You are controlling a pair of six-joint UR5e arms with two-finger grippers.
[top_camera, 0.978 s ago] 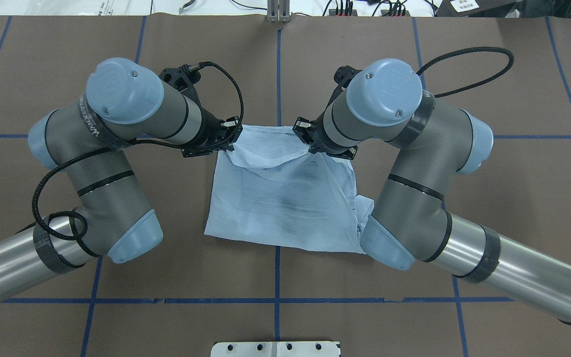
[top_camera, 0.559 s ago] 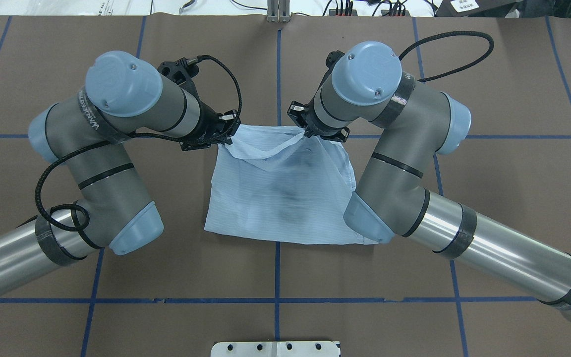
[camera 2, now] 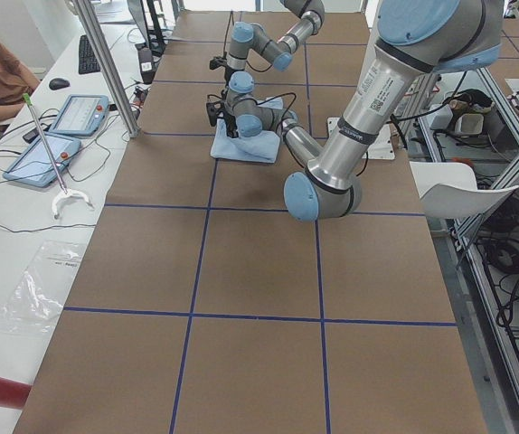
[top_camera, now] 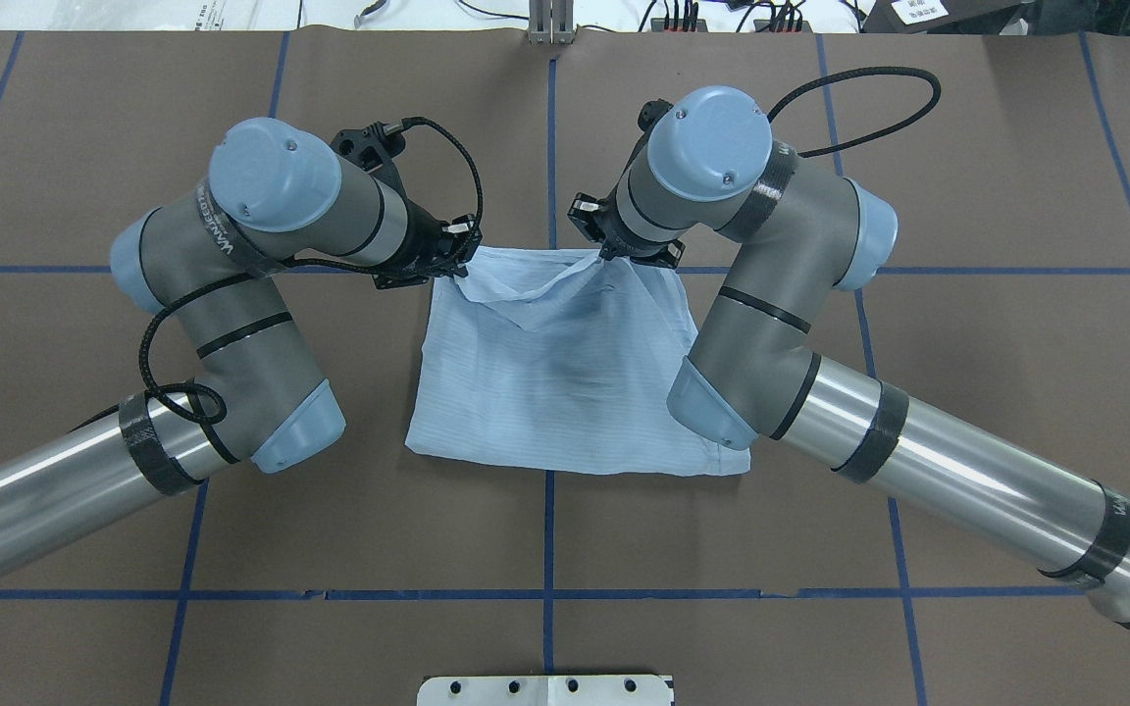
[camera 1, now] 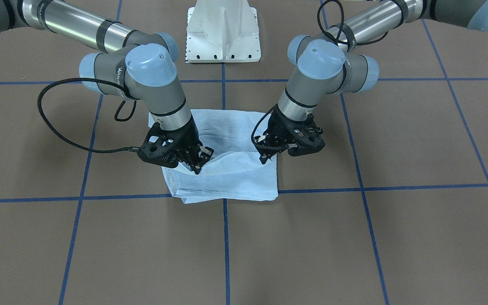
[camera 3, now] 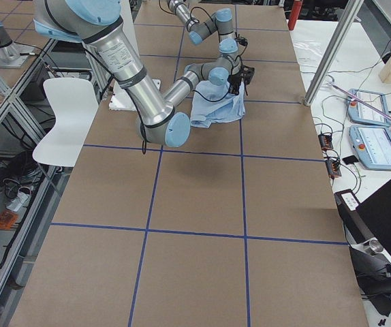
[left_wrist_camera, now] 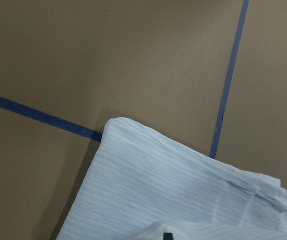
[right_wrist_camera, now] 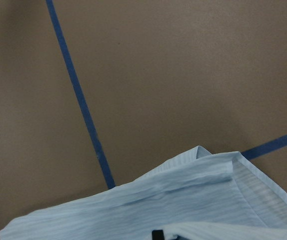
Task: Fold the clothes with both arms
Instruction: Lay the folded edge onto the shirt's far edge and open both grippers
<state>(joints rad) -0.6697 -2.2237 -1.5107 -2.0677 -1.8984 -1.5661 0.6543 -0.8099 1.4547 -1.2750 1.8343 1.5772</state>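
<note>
Shirt (top_camera: 565,382) lies folded, pale blue, rumpled along far edge.

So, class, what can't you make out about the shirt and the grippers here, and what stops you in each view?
- Overhead: part of the shirt's right edge, covered by the right arm's elbow.
- Overhead: the right gripper's fingertips, under its own wrist.
- Wrist views: fingers of the left gripper and right gripper, cut off by the bottom edge.
- Side views: both grippers, too small.
- Every view: what lies inside the folded shirt, hidden by its top layer.
</note>
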